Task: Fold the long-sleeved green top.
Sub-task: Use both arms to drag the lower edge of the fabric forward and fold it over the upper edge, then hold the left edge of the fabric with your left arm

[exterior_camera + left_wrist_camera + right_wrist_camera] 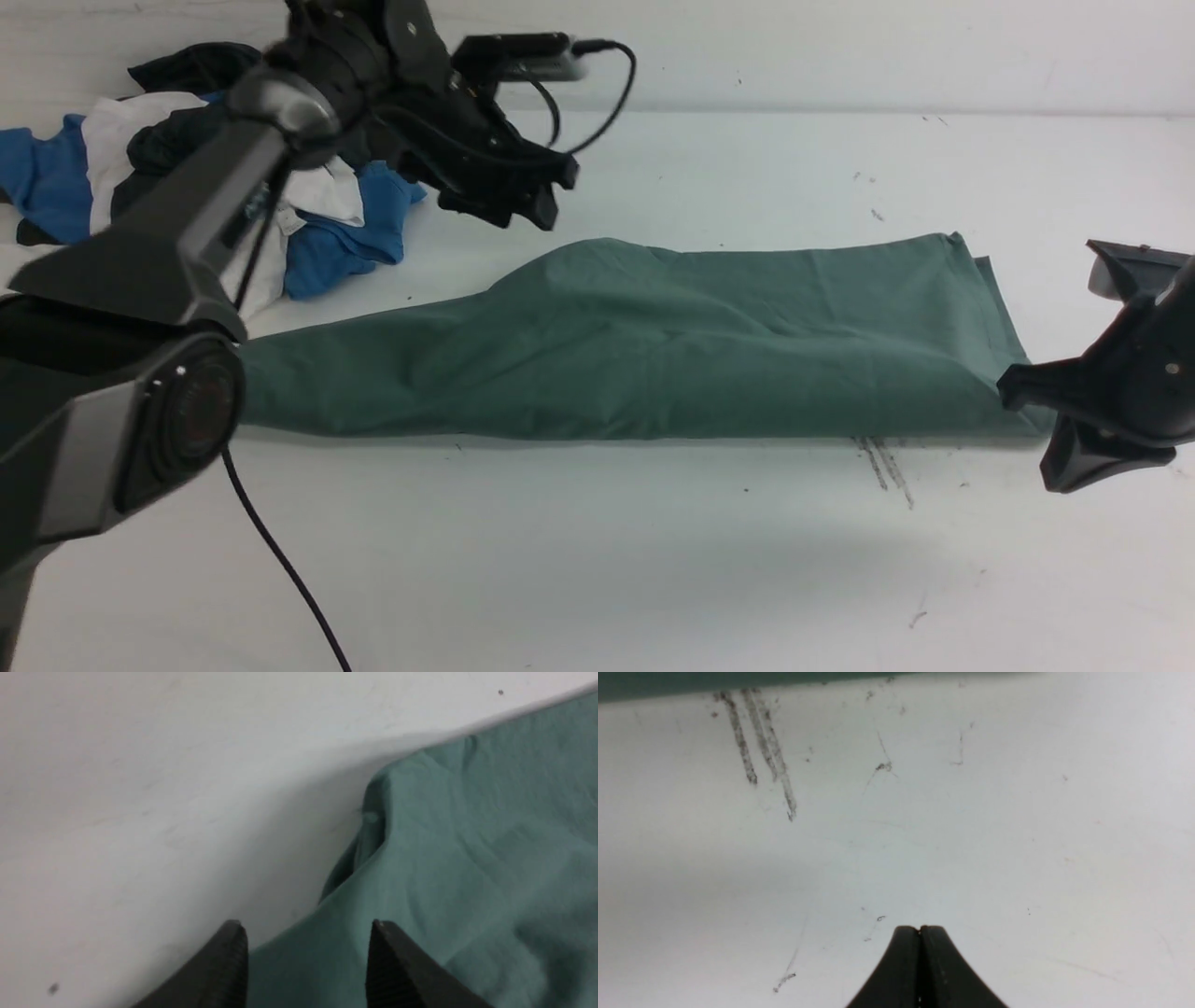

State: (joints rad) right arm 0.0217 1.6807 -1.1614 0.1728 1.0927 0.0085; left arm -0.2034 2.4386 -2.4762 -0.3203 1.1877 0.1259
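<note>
The green long-sleeved top [653, 345] lies folded into a long band running left to right across the white table [597, 560]. Its neck, label and sleeves are hidden. My left gripper [546, 198] hovers open above the band's far edge, left of the middle. In the left wrist view the open gripper [306, 952] has a rumpled fold of the top [467, 858] showing below it, and it holds nothing. My right gripper [1013, 387] is by the band's right end. In the right wrist view it is shut and empty [920, 931] over bare table, with the top's edge [691, 683] beyond.
A pile of blue, white and dark garments [345, 233] lies at the back left. Dark scratch marks [882, 462] sit in front of the band's right part and show in the right wrist view [756, 742]. A black cable [280, 560] hangs at the front left.
</note>
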